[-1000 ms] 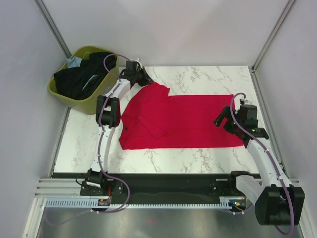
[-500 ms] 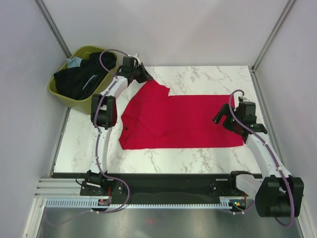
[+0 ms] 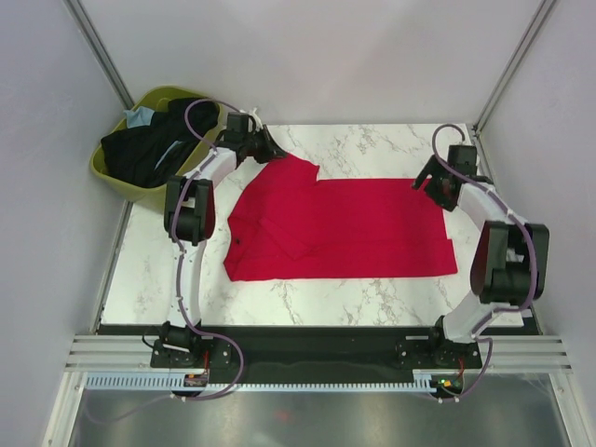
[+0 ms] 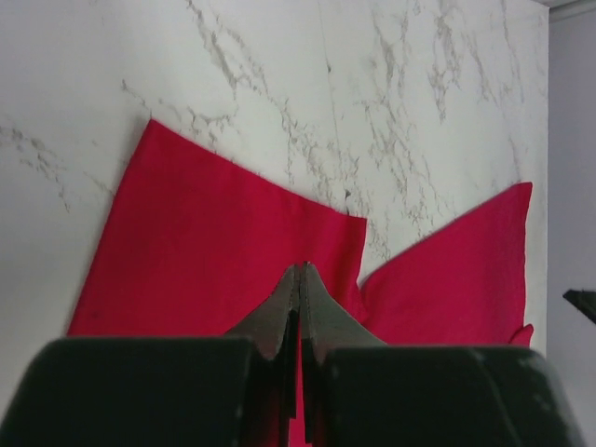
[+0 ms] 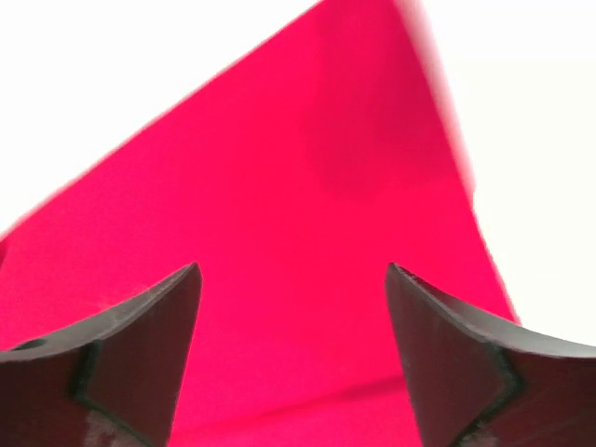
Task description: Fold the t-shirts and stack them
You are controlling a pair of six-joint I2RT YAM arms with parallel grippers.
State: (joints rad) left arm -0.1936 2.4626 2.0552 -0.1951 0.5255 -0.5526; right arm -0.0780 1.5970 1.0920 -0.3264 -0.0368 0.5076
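Observation:
The red t-shirt (image 3: 335,228) lies partly folded on the marble table, sleeves to the left and hem to the right. My left gripper (image 3: 275,149) is shut and hovers at the far-left sleeve. In the left wrist view its tips (image 4: 301,270) meet over the flat sleeve (image 4: 214,242), with no cloth seen pinched. My right gripper (image 3: 426,184) is open over the shirt's far right corner. In the right wrist view its jaws stand wide (image 5: 293,279) above the red cloth (image 5: 298,186). Black t-shirts (image 3: 149,149) and a light blue one (image 3: 140,116) lie in the basket.
The olive-green basket (image 3: 163,93) stands at the far left corner of the table. Bare marble (image 3: 391,144) shows behind the shirt, and a strip (image 3: 158,270) to its left. Grey walls enclose the table on three sides.
My right arm has swung away from me, from the shirt's right edge near the front up to its far right corner. My left gripper has edged slightly left and back. The shirt has not moved.

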